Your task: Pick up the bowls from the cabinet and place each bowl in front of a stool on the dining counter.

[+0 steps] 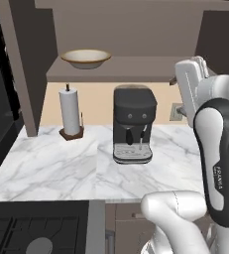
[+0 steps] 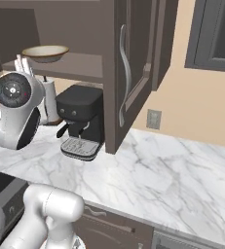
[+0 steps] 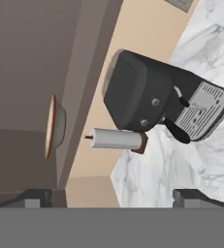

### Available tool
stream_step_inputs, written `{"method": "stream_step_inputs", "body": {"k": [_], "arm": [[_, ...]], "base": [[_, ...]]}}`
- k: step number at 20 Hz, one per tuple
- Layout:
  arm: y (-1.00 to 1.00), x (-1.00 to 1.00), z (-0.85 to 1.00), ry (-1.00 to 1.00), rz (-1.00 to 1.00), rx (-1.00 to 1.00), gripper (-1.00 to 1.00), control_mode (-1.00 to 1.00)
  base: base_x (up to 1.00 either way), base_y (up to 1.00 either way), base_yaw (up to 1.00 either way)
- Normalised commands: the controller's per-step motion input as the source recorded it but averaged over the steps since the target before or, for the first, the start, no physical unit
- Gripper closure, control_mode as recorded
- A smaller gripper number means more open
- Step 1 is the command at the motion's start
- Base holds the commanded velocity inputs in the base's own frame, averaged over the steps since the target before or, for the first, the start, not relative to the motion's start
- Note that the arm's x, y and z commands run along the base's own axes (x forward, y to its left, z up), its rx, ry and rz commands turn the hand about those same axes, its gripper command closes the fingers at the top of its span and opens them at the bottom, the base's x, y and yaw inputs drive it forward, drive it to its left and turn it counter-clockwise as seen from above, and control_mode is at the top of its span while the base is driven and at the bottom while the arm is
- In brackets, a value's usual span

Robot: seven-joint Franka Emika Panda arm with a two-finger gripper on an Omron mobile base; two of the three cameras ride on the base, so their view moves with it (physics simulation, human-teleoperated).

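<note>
On the shelf of the open cabinet [image 1: 131, 69] sits the cream bowl [image 1: 86, 58], upright, toward the shelf's left end. Below it on the marble worktop [image 1: 51, 168]: paper towel roll [image 1: 70, 111] w/ dark coffee machine [image 1: 133, 124] beside it to the right. Gripper [image 3: 114, 197] is well apart from the bowl, rolled sideways in the hand view, jaws spread wide w/ nothing between them. Cabinet door [image 2: 128, 73] stands swung out in the right base view
</note>
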Motion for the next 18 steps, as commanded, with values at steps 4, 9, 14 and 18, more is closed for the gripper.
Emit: {"method": "stream_step_inputs", "body": {"k": [4, 9, 14, 18], "arm": [[0.14, 0.58, 0.54, -0.02, 0.07, 0.06, -1.00, -1.00], [0.02, 0.53, 0.43, 0.00, 0.11, 0.02, -1.00, -1.00], [0.24, 0.57, 0.13, 0.01, 0.12, 0.00, -1.00, -1.00], [0.63, 0.67, -0.03, 0.03, 0.07, 0.00, -1.00, -1.00]], "base": [[0.00, 0.00, 0.00], [0.00, 0.00, 0.00], [0.00, 0.00, 0.00], [0.00, 0.00, 0.00]]}}
